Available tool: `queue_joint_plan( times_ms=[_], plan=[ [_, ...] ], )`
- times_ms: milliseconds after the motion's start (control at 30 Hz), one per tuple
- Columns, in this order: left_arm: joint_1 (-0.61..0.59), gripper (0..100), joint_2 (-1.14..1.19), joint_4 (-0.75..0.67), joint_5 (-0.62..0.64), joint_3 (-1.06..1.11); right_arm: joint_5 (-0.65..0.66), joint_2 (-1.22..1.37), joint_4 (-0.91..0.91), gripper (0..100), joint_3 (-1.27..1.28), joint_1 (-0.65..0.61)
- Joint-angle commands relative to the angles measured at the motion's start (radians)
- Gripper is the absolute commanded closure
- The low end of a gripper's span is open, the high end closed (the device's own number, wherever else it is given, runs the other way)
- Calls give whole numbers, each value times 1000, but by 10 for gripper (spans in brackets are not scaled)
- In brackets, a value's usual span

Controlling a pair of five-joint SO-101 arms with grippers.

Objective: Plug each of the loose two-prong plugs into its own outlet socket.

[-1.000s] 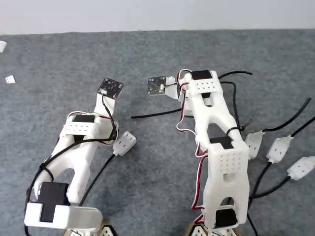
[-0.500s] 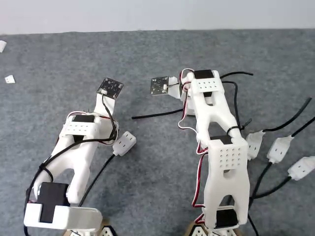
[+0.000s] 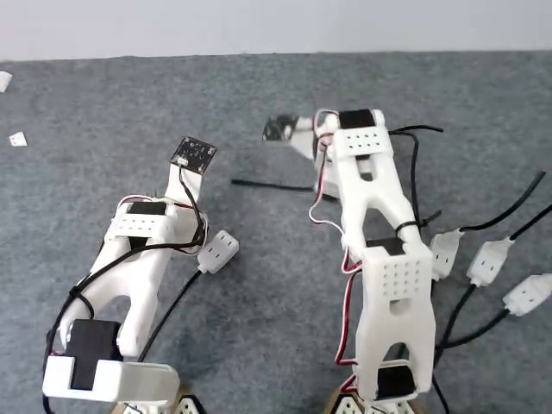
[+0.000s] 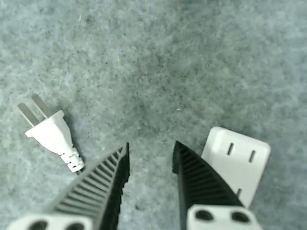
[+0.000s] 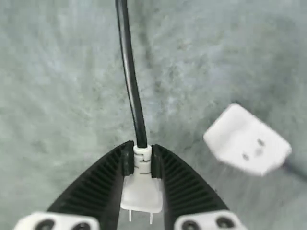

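Observation:
A loose white two-prong plug (image 4: 51,134) lies flat on the grey carpet, just off one finger of my left gripper (image 4: 151,146), which is open with bare carpet between its fingers. A white outlet socket (image 4: 236,155) lies beside the other finger; from above the same socket (image 3: 218,250) rests by the left arm. My right gripper (image 5: 141,147) is shut on a second white plug (image 5: 141,189), prongs pointing back toward the wrist. Its black cable (image 5: 129,76) runs straight out from the fingertips. Another white socket (image 5: 247,139) lies off to one side.
Three more white sockets (image 3: 444,252) (image 3: 489,260) (image 3: 527,293) with black cords lie in a row right of the right arm. The held plug's black cable (image 3: 269,185) trails across the carpet between the arms. Small white scraps (image 3: 17,138) sit at the far left.
The right arm's wrist has moved farther back and turned. The black cable between the arms has swung from slanted to nearly level. The left arm has not moved.

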Motion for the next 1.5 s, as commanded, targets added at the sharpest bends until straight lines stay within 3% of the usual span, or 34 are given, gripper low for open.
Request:
queue_joint_plan(
  times_ms=[0, 133, 333, 533, 767, 900, 1100, 1467],
  plan=[
    [-6, 866, -31, -28, -3, -8, -394, -156, 79, 991, -114, -4],
    [-6, 867, -31, -26, -3, -7, -773, -239, 163, 991, -124, 24],
    [3, 863, -147, -89, -25, 104, -928, -248, 219, 991, -81, 28],
    [52, 862, -315, -161, -77, 259, -954, -249, 120, 991, 69, 38],
    [51, 862, -158, -68, -72, 116, -948, -326, 87, 990, 229, 39],
    [58, 862, -100, -20, -78, 56, -947, -404, -30, 990, 368, 50],
    [51, 861, -226, -17, -71, 62, -918, -493, -189, 990, 535, 51],
    [184, 776, -428, -5, -144, 295, -911, -503, -203, 990, 552, 50]
  ],
)
